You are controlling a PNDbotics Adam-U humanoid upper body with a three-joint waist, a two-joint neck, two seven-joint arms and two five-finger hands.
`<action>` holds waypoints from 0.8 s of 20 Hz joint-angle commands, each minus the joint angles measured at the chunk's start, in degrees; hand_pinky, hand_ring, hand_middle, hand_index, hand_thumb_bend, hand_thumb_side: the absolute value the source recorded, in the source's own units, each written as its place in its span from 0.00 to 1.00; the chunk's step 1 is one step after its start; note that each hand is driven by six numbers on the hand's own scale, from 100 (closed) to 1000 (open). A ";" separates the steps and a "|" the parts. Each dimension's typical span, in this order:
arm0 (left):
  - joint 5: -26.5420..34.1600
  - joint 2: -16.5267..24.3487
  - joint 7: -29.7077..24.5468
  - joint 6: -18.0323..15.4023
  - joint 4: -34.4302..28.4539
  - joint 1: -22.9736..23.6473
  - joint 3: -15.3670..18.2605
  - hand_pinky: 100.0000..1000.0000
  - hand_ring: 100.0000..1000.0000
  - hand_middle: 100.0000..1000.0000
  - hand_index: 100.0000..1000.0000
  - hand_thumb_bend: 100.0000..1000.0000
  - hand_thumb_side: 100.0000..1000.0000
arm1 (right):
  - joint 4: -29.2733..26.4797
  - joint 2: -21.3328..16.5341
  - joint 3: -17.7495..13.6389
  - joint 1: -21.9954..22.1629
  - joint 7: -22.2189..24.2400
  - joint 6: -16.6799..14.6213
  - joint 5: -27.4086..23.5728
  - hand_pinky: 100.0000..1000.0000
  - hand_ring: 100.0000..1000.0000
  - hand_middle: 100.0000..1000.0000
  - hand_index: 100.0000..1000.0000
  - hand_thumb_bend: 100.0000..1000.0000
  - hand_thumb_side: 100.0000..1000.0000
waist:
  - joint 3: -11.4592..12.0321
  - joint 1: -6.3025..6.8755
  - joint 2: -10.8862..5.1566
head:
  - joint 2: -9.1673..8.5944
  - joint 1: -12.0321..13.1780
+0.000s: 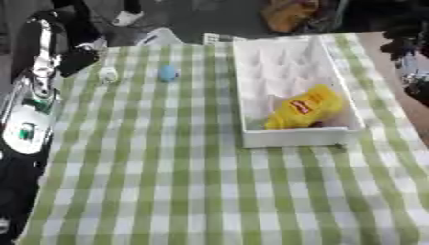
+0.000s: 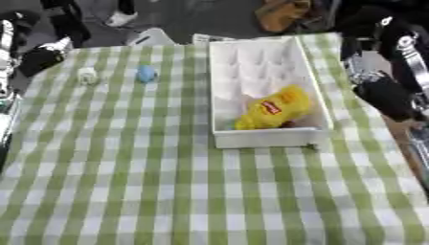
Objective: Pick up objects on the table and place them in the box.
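Observation:
A white box [image 1: 293, 52] stands on the right half of the checked table, and a yellow mustard bottle [image 1: 306, 108] lies in its near end. A small blue object [image 1: 167, 72] and a small white object [image 1: 107, 74] sit on the cloth at the far left. My left arm rises along the table's left edge, and its dark hand [image 1: 75, 60] hovers just left of the white object without touching it. My right hand [image 2: 387, 98] hangs beside the box's right wall, off the table edge.
The green-and-white checked cloth [image 1: 184, 182] covers most of the table. Past the far edge there are dark shapes, a white item [image 1: 159, 37] and an orange-yellow object [image 1: 289, 14] on the floor.

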 commanded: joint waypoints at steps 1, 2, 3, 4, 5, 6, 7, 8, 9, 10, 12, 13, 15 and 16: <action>-3.31 3.95 -2.59 1.16 3.71 -3.36 -0.07 0.72 0.77 0.73 0.82 0.65 0.44 | -0.52 -1.17 -0.04 -0.64 0.20 -0.13 -0.40 0.71 0.77 0.76 0.94 0.07 0.49 | -0.12 0.19 -2.00 | -0.92 0.33; -4.22 4.81 -3.49 1.56 5.17 -4.33 0.05 0.72 0.77 0.73 0.82 0.65 0.44 | -0.51 -1.21 0.00 -0.62 0.25 -0.14 -0.40 0.71 0.77 0.76 0.94 0.07 0.49 | -0.24 0.26 -2.03 | -0.93 0.35; -5.16 5.46 -4.29 1.85 6.69 -5.22 0.16 0.72 0.77 0.74 0.82 0.65 0.43 | -0.50 -1.23 0.03 -0.62 0.29 -0.15 -0.40 0.71 0.77 0.76 0.94 0.07 0.49 | -0.35 0.30 -2.04 | -0.95 0.38; -6.17 6.05 -4.92 2.06 8.32 -6.08 0.30 0.72 0.77 0.74 0.82 0.65 0.42 | -0.49 -1.25 0.06 -0.61 0.32 -0.15 -0.40 0.71 0.77 0.76 0.94 0.07 0.49 | -0.46 0.34 -2.05 | -0.96 0.42; -7.18 6.37 -5.18 1.93 9.97 -6.80 0.45 0.72 0.77 0.74 0.82 0.65 0.41 | -0.48 -1.27 0.07 -0.61 0.34 -0.16 -0.40 0.71 0.77 0.76 0.94 0.07 0.49 | -0.53 0.36 -2.07 | -0.96 0.44; -8.19 6.54 -5.22 1.63 11.53 -7.41 0.65 0.72 0.77 0.74 0.82 0.65 0.41 | -0.48 -1.28 0.08 -0.60 0.35 -0.16 -0.40 0.71 0.77 0.76 0.94 0.07 0.49 | -0.59 0.37 -2.08 | -0.95 0.45; -9.20 6.70 -5.24 1.34 12.82 -7.88 0.91 0.72 0.78 0.75 0.84 0.65 0.39 | -0.47 -1.30 0.08 -0.57 0.36 -0.15 -0.40 0.71 0.77 0.76 0.94 0.07 0.49 | -0.63 0.39 -2.09 | -0.92 0.42; -10.18 7.22 -5.68 1.55 14.19 -8.46 1.12 0.73 0.79 0.76 0.85 0.66 0.38 | -0.46 -1.36 0.11 -0.52 0.38 -0.15 -0.39 0.71 0.77 0.76 0.94 0.07 0.49 | -0.74 0.44 -2.09 | -0.87 0.43; -11.11 7.56 -6.25 1.60 15.61 -9.09 1.21 0.73 0.79 0.76 0.85 0.66 0.38 | -0.45 -1.39 0.14 -0.50 0.40 -0.16 -0.40 0.71 0.77 0.76 0.94 0.07 0.49 | -0.81 0.47 -2.10 | -0.83 0.44; -12.09 7.90 -6.90 1.56 17.15 -9.73 1.23 0.74 0.80 0.78 0.86 0.66 0.37 | -0.45 -1.41 0.18 -0.49 0.44 -0.16 -0.40 0.71 0.77 0.76 0.94 0.07 0.49 | -0.85 0.52 -2.09 | -0.78 0.42; -14.00 8.38 -7.72 1.22 20.18 -10.98 1.32 0.74 0.81 0.79 0.87 0.68 0.37 | -0.44 -1.42 0.25 -0.47 0.50 -0.17 -0.41 0.71 0.77 0.76 0.94 0.07 0.49 | -0.90 0.59 -2.06 | -0.79 0.41; -15.04 8.50 -7.67 1.07 21.55 -11.54 1.42 0.74 0.81 0.79 0.88 0.68 0.36 | -0.44 -1.41 0.28 -0.46 0.53 -0.17 -0.41 0.71 0.77 0.76 0.94 0.07 0.49 | -0.92 0.61 -2.04 | -0.82 0.42; -17.03 8.42 -7.53 0.71 23.00 -12.14 1.79 0.74 0.81 0.79 0.88 0.68 0.36 | -0.43 -1.40 0.30 -0.44 0.56 -0.18 -0.42 0.71 0.77 0.76 0.94 0.07 0.49 | -0.92 0.62 -2.02 | -0.85 0.41; -17.96 8.51 -7.23 0.91 23.74 -12.44 2.16 0.74 0.81 0.81 0.89 0.69 0.36 | -0.43 -1.41 0.32 -0.43 0.58 -0.18 -0.41 0.71 0.77 0.76 0.94 0.07 0.49 | -0.93 0.62 -1.99 | -0.91 0.41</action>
